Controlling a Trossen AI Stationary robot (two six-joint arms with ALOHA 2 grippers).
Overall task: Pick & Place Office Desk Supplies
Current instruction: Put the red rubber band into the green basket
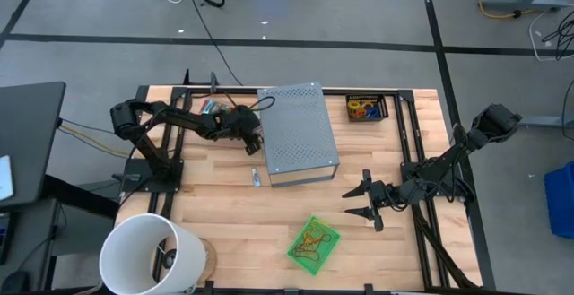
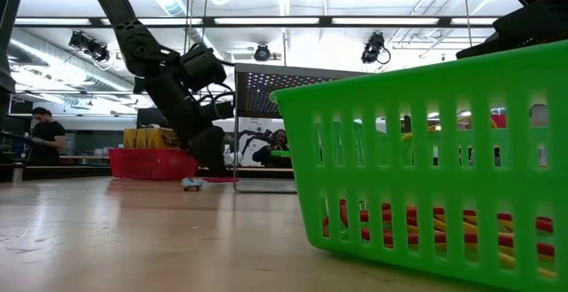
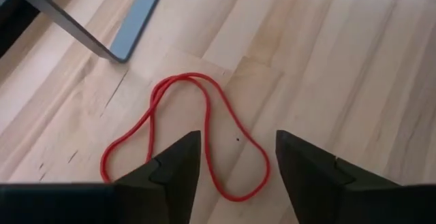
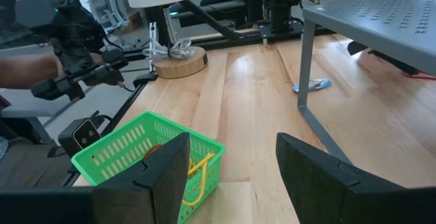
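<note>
Across the wooden table (image 1: pixel 233 214), largest first, a grey perforated metal box (image 1: pixel 298 132) stands on thin legs near the middle, and a big white round lampshade (image 1: pixel 148 255) sits at the near left corner. Right of the lampshade, toward the near edge, lies a green slotted basket (image 1: pixel 314 241) with orange and yellow rubber bands inside; the low view shows red and yellow loops through its slots. At the far right corner a small dark tray (image 1: pixel 366 108) carries more coloured loops. Reaching in from the left side of the table, the left arm puts its left pincer (image 1: pixel 254 139) at the box's left edge, its two dark fingers (image 3: pixel 178 166) spread apart and gripping nothing. Directly below them a red rubber band (image 3: pixel 191 132) lies flat on the wood in a loose, pinched loop, beside one of the box's legs. From the right side, the right pincer (image 1: pixel 359 201) hangs released and empty between the box and the basket, its fingers (image 4: pixel 167 166) parted with the basket in front of them. Smallest, a little blue-and-white packet (image 1: pixel 256 177) rests on the table just beside the box's near left corner
</note>
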